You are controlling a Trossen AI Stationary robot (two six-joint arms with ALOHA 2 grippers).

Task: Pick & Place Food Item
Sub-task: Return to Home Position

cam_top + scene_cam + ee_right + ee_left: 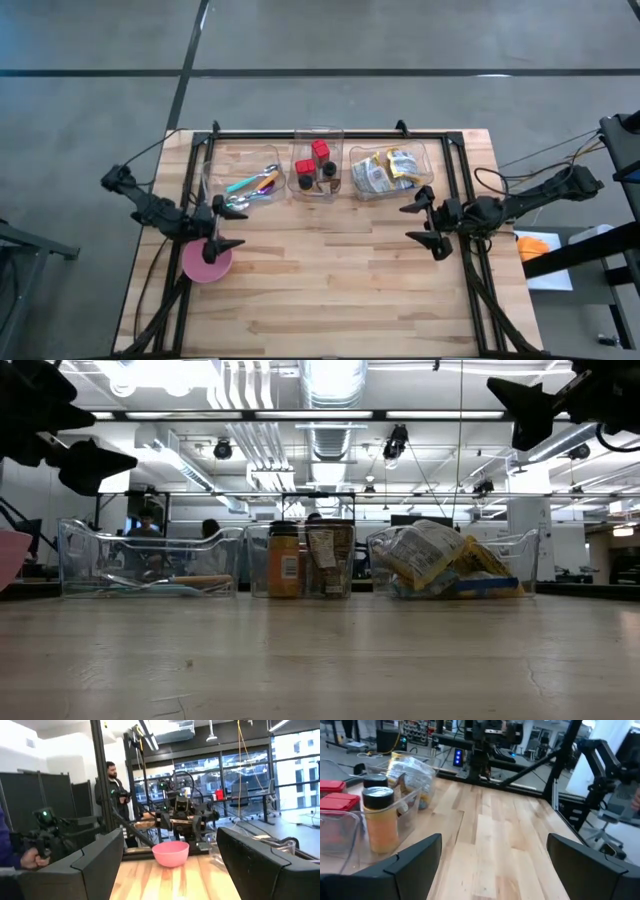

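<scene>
Open tabletop [340, 290] up front; row of bins [296, 150] behind, pink bowl [205, 262] left.

Left bin [208, 172]: clear, holds the yellow spoon [270, 171] lying flat beside a teal spoon [240, 185].
Middle bin [296, 150]: clear, red seasoning cans [320, 148] upright beside dark-lidded jars [328, 170].
Right bin [432, 160]: clear, holds crumpled packets [385, 172].
</scene>
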